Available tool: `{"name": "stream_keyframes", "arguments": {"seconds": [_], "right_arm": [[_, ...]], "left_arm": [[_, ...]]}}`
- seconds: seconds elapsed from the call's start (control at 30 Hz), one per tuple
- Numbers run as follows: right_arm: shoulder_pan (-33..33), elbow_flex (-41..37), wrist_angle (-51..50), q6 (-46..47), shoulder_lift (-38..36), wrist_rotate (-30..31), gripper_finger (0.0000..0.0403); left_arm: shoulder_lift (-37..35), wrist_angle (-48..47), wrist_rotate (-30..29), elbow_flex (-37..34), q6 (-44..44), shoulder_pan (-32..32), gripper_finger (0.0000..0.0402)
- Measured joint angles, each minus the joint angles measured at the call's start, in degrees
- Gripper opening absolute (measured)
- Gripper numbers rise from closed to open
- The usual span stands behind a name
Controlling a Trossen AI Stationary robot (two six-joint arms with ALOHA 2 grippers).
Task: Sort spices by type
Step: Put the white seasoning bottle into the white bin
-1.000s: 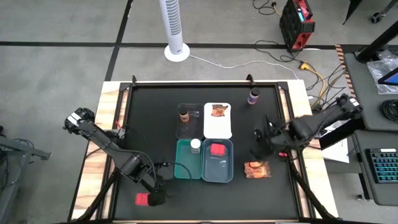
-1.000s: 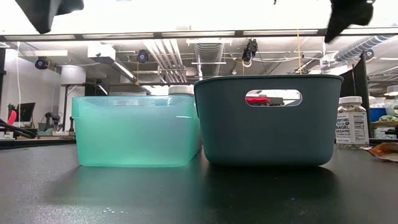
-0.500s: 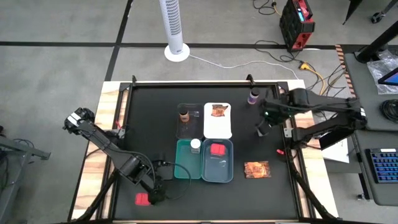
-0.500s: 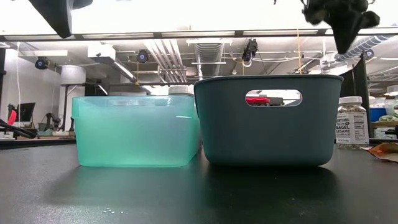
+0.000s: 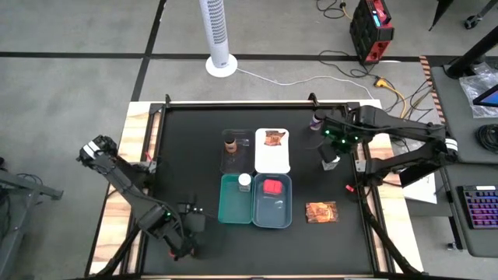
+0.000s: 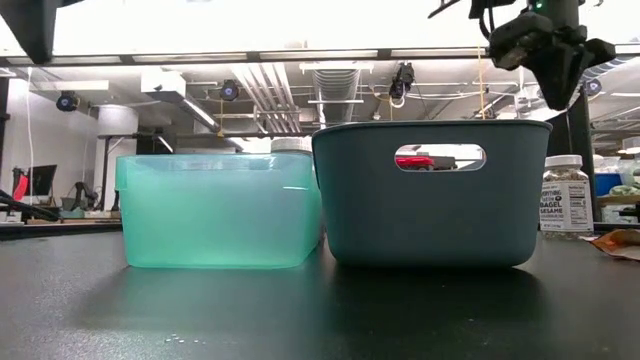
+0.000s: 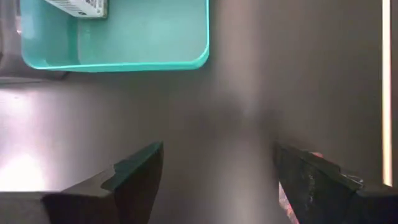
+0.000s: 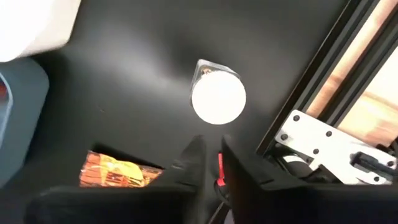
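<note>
We saw a black surface [image 5: 194, 155] with pale wood edges. A teal tray [image 5: 234, 200] sat beside a grey-blue tray [image 5: 272, 210] holding a red box [image 5: 271, 187]. A white tray [image 5: 272, 159] carried an orange-red packet [image 5: 273, 138]; another packet [image 5: 321, 211] looked orange. A jar's cap [image 8: 218, 99] was white, one bottle [image 5: 317, 120] purple.

Jar [image 5: 244, 182] in tray [image 5: 231, 210]

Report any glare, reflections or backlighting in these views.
Low view: ceiling lights burn out the top, leaving the right gripper a silhouette; the glossy table mirrors the teal tray and grey-blue tray. Left wrist view: pale sheen on the table beyond the open left gripper. Right wrist view: the jar's white cap glares. High view: even light.
</note>
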Motion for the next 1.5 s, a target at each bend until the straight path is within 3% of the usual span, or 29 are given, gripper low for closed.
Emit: {"name": "stream_keyframes", "arguments": {"seconds": [0.4,0.6,1.2,1.5], "right_arm": [[-0.9,-4.8,3.3,6.1,0.1,-0.6,0.0274],[-2.0,-8.7,5.5,7.1,0.1,-0.6,0.0339],[-7.0,-16.8,15.6,2.8,0.1,1.4,0.0338],[-7.0,-19.6,18.0,3.7,0.1,0.0,0.0279]], "left_arm": [[-4.3,-6.8,-6.4,0.0,-0.5,-6.7,0.0277],[-7.7,-8.3,-9.9,-0.1,-0.5,-8.5,0.027],[-11.1,-8.1,-13.3,-0.9,-1.9,-9.7,0.0267],[-11.0,-8.0,-13.8,-0.9,-1.9,-9.7,0.0267]]}}
